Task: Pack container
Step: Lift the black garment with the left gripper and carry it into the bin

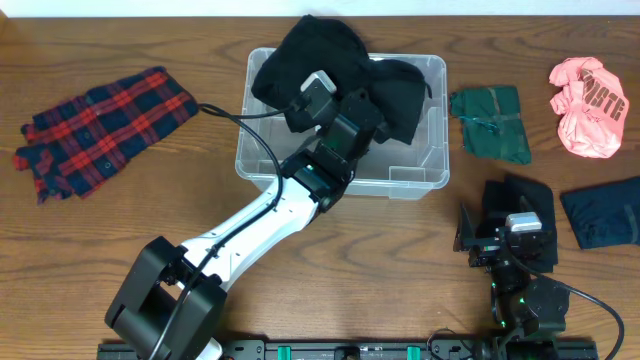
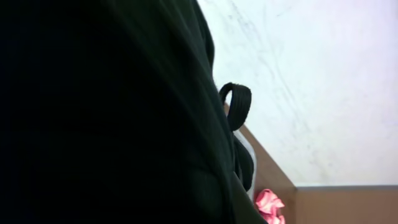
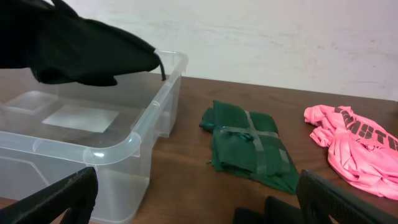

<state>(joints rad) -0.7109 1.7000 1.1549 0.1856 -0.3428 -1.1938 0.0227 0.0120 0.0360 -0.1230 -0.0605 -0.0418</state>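
Observation:
The container [image 1: 420, 178] is a clear plastic bin at the table's middle, with a white label [image 3: 81, 117] on its bottom. A black garment [image 1: 320, 55] hangs bunched over the bin's back half, lifted above its floor. My left gripper [image 1: 358, 108] reaches over the bin and is shut on this black garment [image 2: 93, 112], which fills the left wrist view and hides the jaws. My right gripper [image 1: 505, 235] stands open near the front right, with nothing between its fingers [image 3: 56, 199]. It faces the folded green garment.
A red plaid shirt [image 1: 100, 125] lies at the left. Right of the bin lie a folded green garment [image 1: 490, 120], a crumpled pink shirt [image 1: 588, 105], a dark navy garment [image 1: 605, 215] and another black garment [image 1: 530, 195] by the right gripper.

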